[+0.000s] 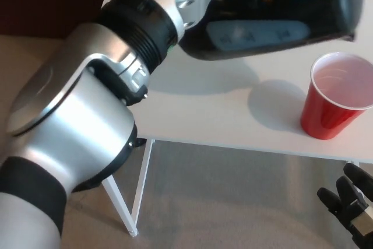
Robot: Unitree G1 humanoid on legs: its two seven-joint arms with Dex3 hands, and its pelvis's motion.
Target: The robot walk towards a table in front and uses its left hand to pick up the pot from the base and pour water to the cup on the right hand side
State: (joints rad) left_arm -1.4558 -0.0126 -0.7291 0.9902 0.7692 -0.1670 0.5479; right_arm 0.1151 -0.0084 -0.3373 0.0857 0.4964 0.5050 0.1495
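A: Where is the pot (274, 16)?

B: In the air above the white table (221, 115), tilted on its side near the top of the view, its side turned toward the camera. The left arm (99, 103) reaches up to it from the lower left. The left hand itself is hidden, so how its fingers sit cannot be told.

A: And the cup (335, 103)?

B: The red cup stands upright on the table near the right edge, below the pot's right end and apart from it.

A: The right hand (349, 202)?

B: Low in the right corner, below the table edge, fingers spread and holding nothing.
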